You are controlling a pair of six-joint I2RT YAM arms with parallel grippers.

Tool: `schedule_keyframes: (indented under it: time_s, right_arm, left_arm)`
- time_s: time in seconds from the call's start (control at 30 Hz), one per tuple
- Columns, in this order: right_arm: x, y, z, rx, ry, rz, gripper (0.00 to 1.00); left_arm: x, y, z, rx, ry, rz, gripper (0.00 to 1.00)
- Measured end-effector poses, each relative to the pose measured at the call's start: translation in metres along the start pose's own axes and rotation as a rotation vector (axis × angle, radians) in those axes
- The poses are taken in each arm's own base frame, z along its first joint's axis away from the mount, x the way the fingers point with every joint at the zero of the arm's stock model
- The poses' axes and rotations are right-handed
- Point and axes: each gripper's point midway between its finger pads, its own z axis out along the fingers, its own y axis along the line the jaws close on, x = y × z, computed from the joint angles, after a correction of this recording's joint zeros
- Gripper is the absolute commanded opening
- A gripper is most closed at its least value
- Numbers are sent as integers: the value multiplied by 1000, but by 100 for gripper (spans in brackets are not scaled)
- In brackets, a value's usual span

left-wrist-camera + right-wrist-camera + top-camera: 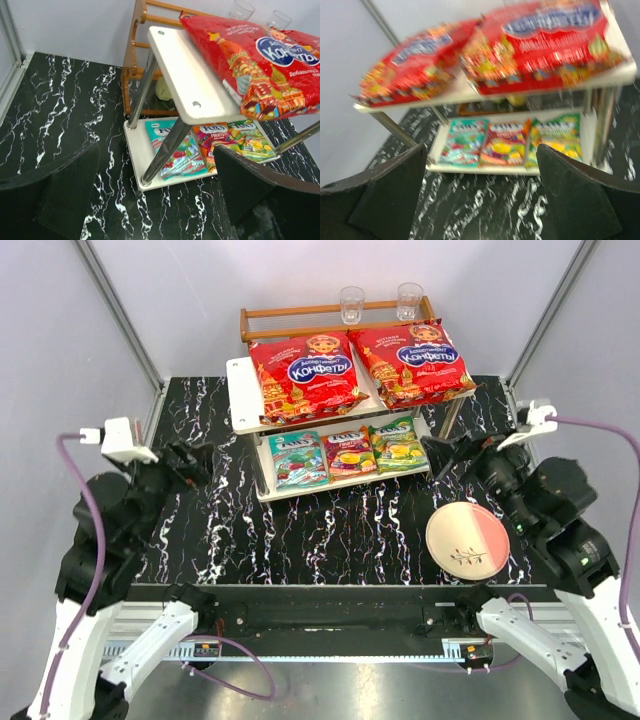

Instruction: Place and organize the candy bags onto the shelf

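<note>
The white two-tier shelf (240, 390) stands at the back middle of the table. Two large red candy bags (305, 370) (412, 360) lie side by side on its top board. On the lower board lie the teal bag (297, 458), the red-orange bag (348, 452) and the green-yellow bag (397, 445) in a row. My left gripper (198, 466) is open and empty, left of the shelf. My right gripper (443, 454) is open and empty, right of the lower board. The left wrist view shows the teal bag (175, 147) behind a shelf post. The blurred right wrist view shows the three small bags (502, 142).
A round pink-and-cream plate (467, 540) lies on the black marbled table at the front right, under my right arm. A narrow brown wooden rack (300, 312) with two glasses stands behind the shelf. Metal frame posts rise at the back corners.
</note>
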Motion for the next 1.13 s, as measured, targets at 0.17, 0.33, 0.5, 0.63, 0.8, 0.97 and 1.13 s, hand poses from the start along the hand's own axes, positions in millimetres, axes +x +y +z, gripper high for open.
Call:
schedule_keyframes:
  time_s: [0.17, 0.33, 0.5, 0.63, 0.8, 0.97, 1.13]
  right_arm:
    - [77, -38, -5, 128, 119, 39, 100]
    - [150, -71, -26, 231, 238, 86, 100]
    - [178, -83, -49, 272, 252, 162, 100]
    - [189, -85, -52, 290, 262, 219, 100]
    - [209, -90, -55, 333, 296, 286, 100]
    - [220, -93, -63, 353, 299, 353, 100]
    - [218, -92, -65, 353, 276, 387, 100]
  left_arm:
    - [28, 20, -14, -44, 0, -24, 99]
    - [93, 43, -11, -115, 121, -32, 99]
    - [132, 59, -20, -150, 170, -57, 99]
    - [148, 65, -25, -164, 182, -87, 99]
    - [149, 69, -32, -174, 156, -124, 99]
    - [142, 72, -37, -185, 113, -153, 99]
    - [139, 75, -39, -198, 89, -168, 99]
